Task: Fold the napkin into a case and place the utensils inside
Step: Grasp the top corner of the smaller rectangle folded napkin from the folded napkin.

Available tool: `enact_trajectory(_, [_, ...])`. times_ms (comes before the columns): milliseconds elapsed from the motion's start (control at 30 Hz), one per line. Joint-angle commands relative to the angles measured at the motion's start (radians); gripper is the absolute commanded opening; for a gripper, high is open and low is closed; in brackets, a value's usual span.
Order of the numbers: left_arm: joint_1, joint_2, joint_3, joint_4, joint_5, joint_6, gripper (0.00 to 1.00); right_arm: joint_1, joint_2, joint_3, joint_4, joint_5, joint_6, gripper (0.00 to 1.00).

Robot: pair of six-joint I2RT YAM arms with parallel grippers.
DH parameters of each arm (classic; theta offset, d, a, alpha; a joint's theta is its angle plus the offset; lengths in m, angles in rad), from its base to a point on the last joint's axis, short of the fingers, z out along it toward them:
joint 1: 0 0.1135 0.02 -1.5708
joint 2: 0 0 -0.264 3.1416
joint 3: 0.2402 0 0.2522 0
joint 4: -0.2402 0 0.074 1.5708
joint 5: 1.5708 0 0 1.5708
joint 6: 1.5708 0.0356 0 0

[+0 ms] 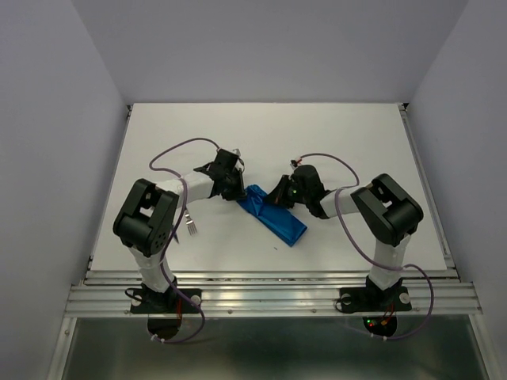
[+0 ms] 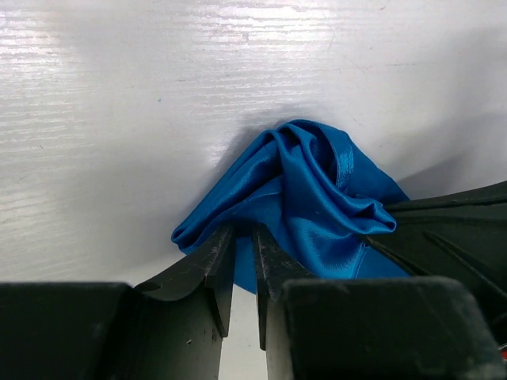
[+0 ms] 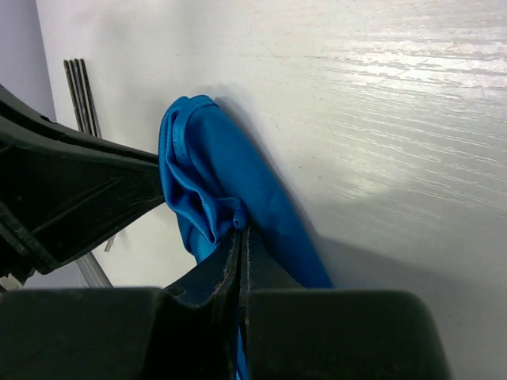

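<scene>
The fingers (image 3: 226, 273) of the right gripper (image 3: 240, 232) were clamped tight on a fold of the blue napkin (image 1: 277, 215). The left gripper (image 2: 242, 237) was at its bunched end with narrowly parted fingers. The napkin lay as a creased diagonal strip mid-way across the table (image 1: 356, 142), between both grippers. A fork (image 1: 191, 228) lay apart, to its left.

This is a robotics lab test cell, not a home or shop. A bare white bench (image 1: 333, 134) stands boxed in by plain pale walls (image 1: 47, 119) at the bench's left, far and right sides. Extruded aluminium rails (image 1: 269, 297) run along the bench's near edge, where the left arm (image 1: 150, 222) and the right arm (image 1: 388, 214) are bolted. Purple cables (image 1: 184, 143) loop above the bench, and the black two-finger left end effector (image 2: 244, 233) and right end effector (image 3: 240, 229) hang low over it.
</scene>
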Motion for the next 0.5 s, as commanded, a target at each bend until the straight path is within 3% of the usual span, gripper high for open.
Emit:
enact_trajectory(0, [-0.034, -0.053, 0.06, -0.092, -0.094, 0.035, 0.27, -0.012, 0.028, -0.018, 0.056, -0.011, -0.001, 0.01])
enact_trajectory(467, [-0.134, -0.01, 0.117, -0.164, -0.258, 0.026, 0.38, -0.012, 0.032, -0.033, 0.085, -0.023, 0.01, 0.01])
